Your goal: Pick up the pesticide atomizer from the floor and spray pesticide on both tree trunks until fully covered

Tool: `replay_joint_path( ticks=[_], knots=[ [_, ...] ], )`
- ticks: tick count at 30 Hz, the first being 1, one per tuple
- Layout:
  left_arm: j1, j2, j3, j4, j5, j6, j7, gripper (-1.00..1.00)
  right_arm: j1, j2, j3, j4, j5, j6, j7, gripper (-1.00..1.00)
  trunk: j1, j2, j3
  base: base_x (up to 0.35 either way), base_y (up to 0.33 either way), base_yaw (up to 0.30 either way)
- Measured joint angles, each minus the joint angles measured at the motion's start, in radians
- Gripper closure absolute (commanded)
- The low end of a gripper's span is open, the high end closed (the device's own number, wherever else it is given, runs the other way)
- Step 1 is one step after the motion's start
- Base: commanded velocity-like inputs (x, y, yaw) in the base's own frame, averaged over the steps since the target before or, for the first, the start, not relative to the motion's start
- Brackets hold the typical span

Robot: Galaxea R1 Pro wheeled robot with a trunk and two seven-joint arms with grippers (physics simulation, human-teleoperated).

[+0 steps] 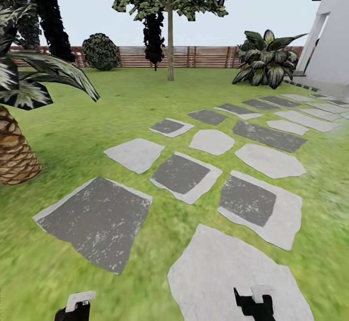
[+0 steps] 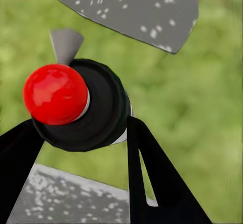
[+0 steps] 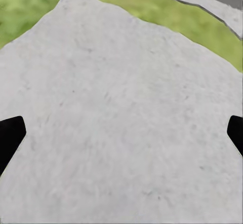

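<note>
the pesticide atomizer is already off the ground: in the left wrist view its dark body and red top sit between the two black fingers of the left end effector, which is closed on it, so the pick-up looks done and the step in hand is the drive across the garden to a first tree. in the head view the left end effector and the right end effector show low at the picture's edge. the right end effector hangs wide open over a pale paving stone with nothing between its fingers. ahead, a tree with a thin straight trunk stands on the lawn near the slatted fence, well apart from the robot; dark foliage also rises at the far left, though its trunk cannot be made out. the next move, as i judge it, is to roll forward until the trunk is close, then turn the nozzle to face the bark. room is generous: the stepping stones run ahead toward the right with open grass on both sides. things to skirt are the palm-like plant close on the left, the broad-leaved plant and the white house wall on the right, and the round bush by the fence.
</note>
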Motion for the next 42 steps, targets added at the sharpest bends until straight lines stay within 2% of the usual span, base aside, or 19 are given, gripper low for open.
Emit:
replay_joint_path(
  ticks=[42],
  knots=[
    [0.000, -0.001, 0.000, 0.000, 0.000, 0.000, 0.001, 1.00, 0.000, 0.001, 0.000, 0.001, 0.001, 0.000, 0.000, -1.00, 0.000, 0.000, 0.000, 0.339, 0.000, 0.005]
  ],
)
